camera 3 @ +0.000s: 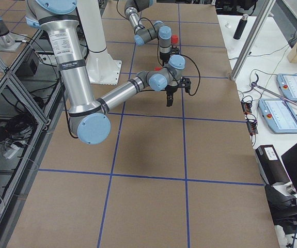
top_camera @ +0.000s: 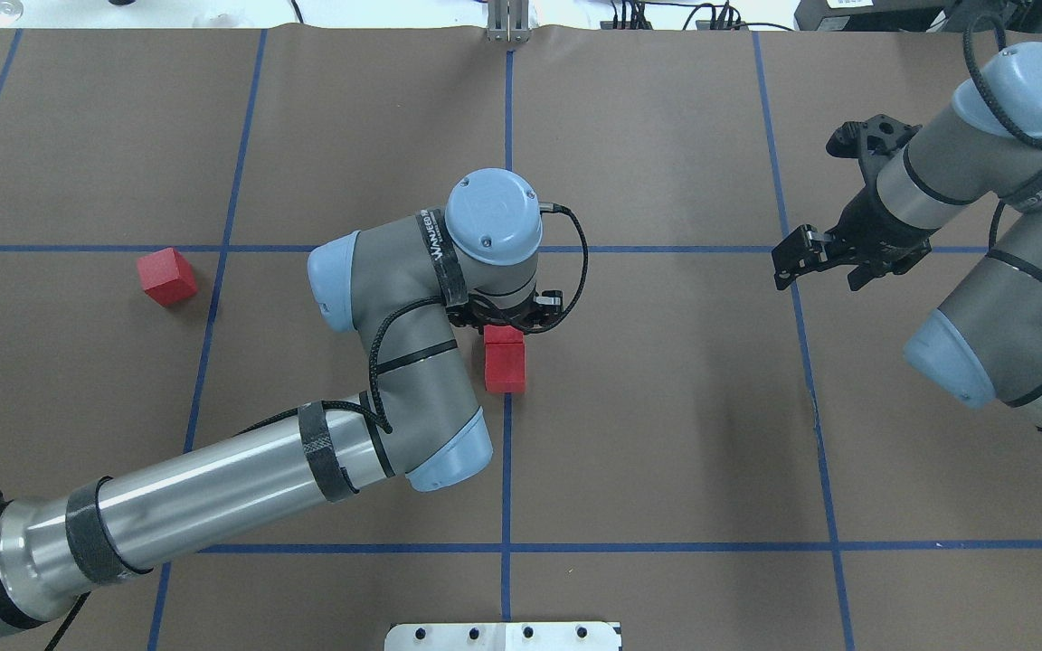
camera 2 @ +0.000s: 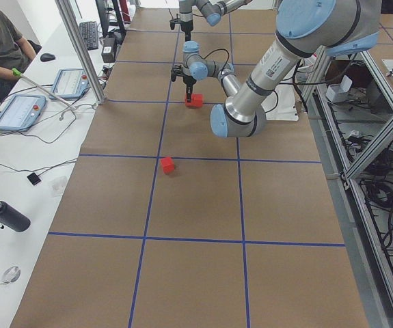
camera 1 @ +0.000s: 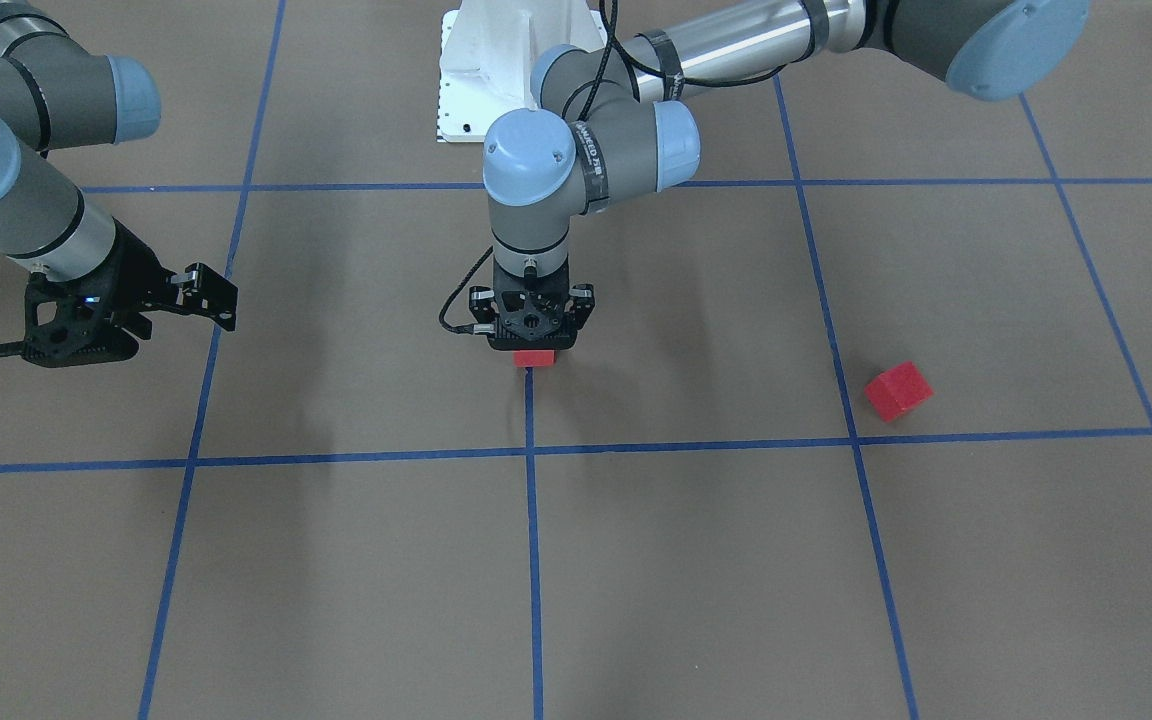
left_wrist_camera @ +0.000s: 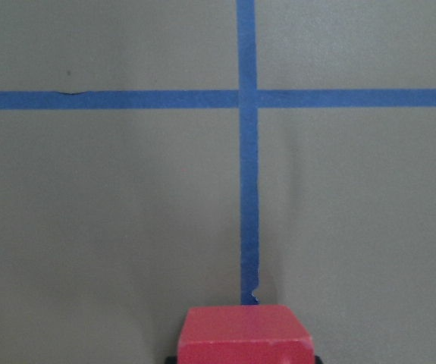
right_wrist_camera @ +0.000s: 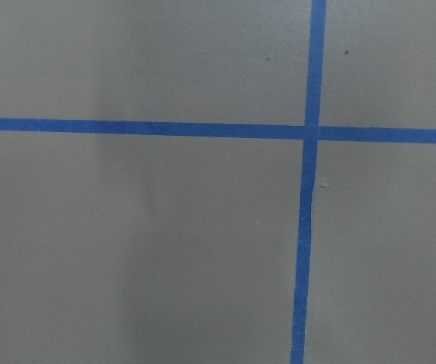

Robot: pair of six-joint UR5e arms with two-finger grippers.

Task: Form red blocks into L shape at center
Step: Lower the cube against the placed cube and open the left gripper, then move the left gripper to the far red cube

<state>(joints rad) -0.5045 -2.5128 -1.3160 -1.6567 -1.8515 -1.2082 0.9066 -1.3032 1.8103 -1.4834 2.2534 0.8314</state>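
Overhead view, read left to right. A lone red block is seen on the table in the left-hand grid square. It lies just beside a blue tape crossing, is turned askew to the lines, and touches nothing. Bare brown surface lies between it and the middle.

At the center, two blocks are set in a row along the central blue tape line, touching or very nearly so. The second red block lies nearer the robot and the gripped red block lies on its far side. The left gripper is pointed straight down and is closed on the gripped red block; in the wrist view a finger is seen against each side. The left forearm is laid across the near-left square.

Right of the pair, a square of open table is seen. The right gripper is held above a tape crossing, well apart from every block, with its fingers spread. A white base plate is cut off by the view's near edge.
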